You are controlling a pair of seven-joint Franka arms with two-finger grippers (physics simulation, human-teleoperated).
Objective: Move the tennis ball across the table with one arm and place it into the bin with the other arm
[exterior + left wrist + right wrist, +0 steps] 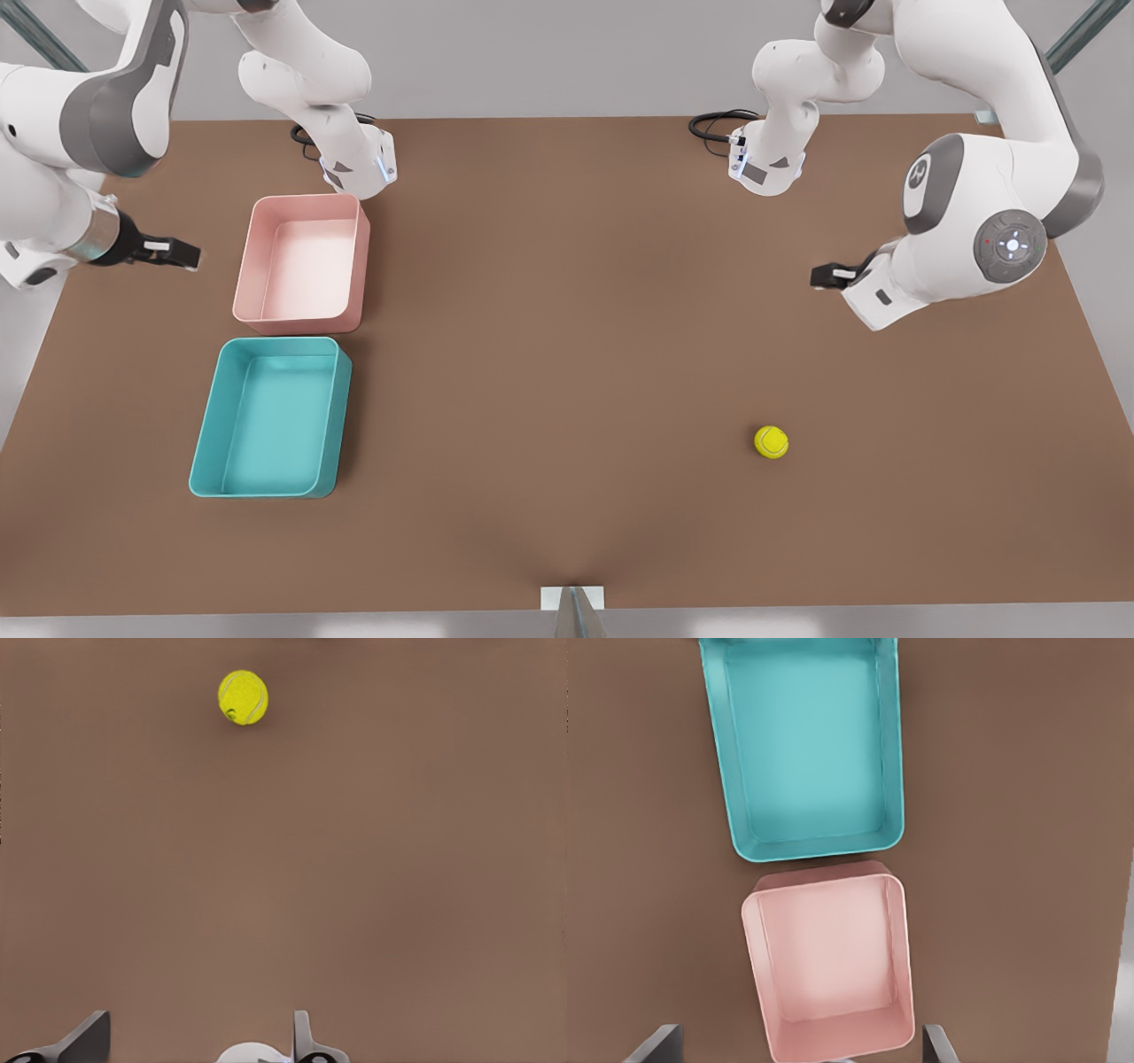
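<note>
Tennis ball (771, 441) sits on the bare brown worktop (549, 372), toward the front view's right, well apart from both trays; you also see it in the left wrist view (243, 697), out ahead of the fingers. Your left end effector (824, 276) hangs above the worktop on the front view's right, beyond the ball, fingers spread, holding nothing. Your right end effector (182, 255) hovers at the front view's left edge, just beside the pink tray (301, 263), fingers wide apart, empty. Teal bin (270, 417) lies next to the pink tray, nearly touching end to end, on the front view's left; both look empty in the right wrist view, bin (808, 757) and pink tray (829, 961).
</note>
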